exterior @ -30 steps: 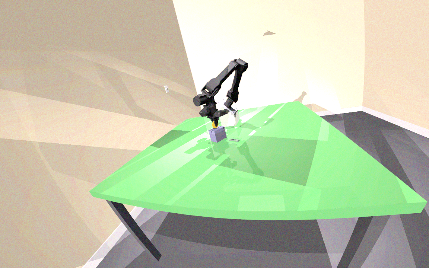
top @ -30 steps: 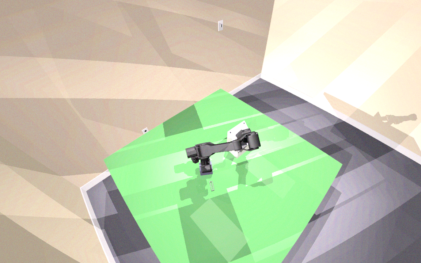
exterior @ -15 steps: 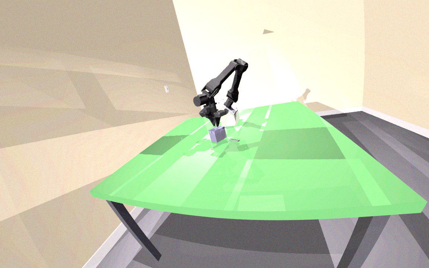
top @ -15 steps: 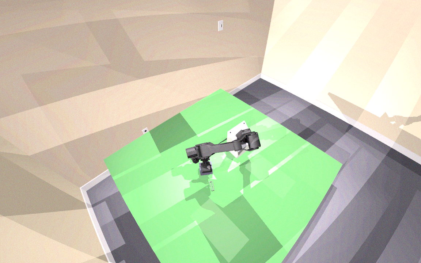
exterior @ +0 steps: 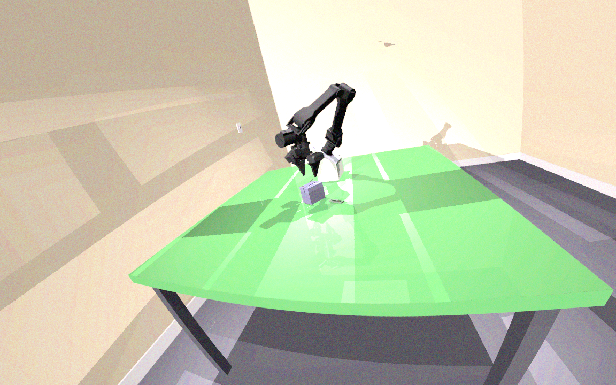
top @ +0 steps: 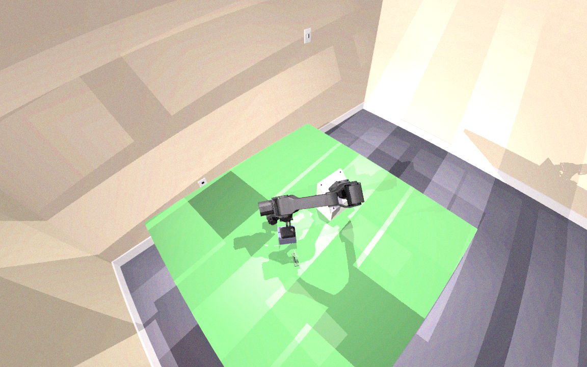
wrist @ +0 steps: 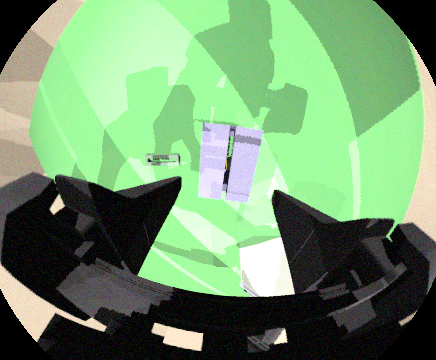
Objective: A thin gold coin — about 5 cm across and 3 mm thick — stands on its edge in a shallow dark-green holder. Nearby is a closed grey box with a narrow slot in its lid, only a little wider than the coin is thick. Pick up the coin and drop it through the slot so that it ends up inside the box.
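Note:
The grey box [top: 287, 241] [exterior: 313, 193] [wrist: 213, 160] stands upright on the table, its narrow slot upward. In the wrist view, a thin bit of the gold coin [wrist: 226, 163] shows within the dark slot, at or below lid level. The rest of the coin is hidden, and I cannot tell how deep it sits. My gripper [exterior: 309, 175] [wrist: 227, 188] is open and empty above the box, with its fingers wide apart on either side of the slot line. The shallow holder [top: 295, 259] [exterior: 336, 201] [wrist: 177, 159] lies beside the box and is empty.
The green table [top: 259, 319] [exterior: 262, 268] bears the box and holder close together. The arm's white base [top: 327, 211] [exterior: 329, 173] [wrist: 264, 265] stands behind the box. Strong light patches and arm shadows cross the table top.

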Tool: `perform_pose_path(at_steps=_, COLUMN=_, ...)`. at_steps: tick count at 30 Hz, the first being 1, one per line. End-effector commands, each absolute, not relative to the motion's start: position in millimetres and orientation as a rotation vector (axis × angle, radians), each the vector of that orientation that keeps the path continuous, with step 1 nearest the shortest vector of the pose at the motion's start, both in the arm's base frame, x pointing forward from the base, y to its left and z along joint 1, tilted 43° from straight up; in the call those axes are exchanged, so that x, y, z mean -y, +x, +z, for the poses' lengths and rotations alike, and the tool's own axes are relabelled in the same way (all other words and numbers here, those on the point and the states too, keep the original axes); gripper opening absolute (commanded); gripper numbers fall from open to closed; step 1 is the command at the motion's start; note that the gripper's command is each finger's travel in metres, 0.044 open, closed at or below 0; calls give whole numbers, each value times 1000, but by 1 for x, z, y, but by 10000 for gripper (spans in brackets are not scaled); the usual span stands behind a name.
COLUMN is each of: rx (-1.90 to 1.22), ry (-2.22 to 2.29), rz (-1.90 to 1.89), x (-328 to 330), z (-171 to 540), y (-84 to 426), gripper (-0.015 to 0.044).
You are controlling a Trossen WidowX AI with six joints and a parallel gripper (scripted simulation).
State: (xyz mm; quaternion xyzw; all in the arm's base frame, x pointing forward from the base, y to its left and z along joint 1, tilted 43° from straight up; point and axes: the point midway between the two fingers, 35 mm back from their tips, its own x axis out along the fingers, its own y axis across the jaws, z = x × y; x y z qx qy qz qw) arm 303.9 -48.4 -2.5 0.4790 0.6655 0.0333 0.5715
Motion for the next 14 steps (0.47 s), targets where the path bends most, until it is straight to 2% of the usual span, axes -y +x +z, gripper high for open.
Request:
perform_pose_path(at_steps=1, rx=-1546, ry=1121, rz=75, x=71, z=22, y=300, gripper=440)
perform_pose_path(at_steps=14, rx=-1546, ry=1122, rz=75, x=73, z=24, y=299, gripper=440)
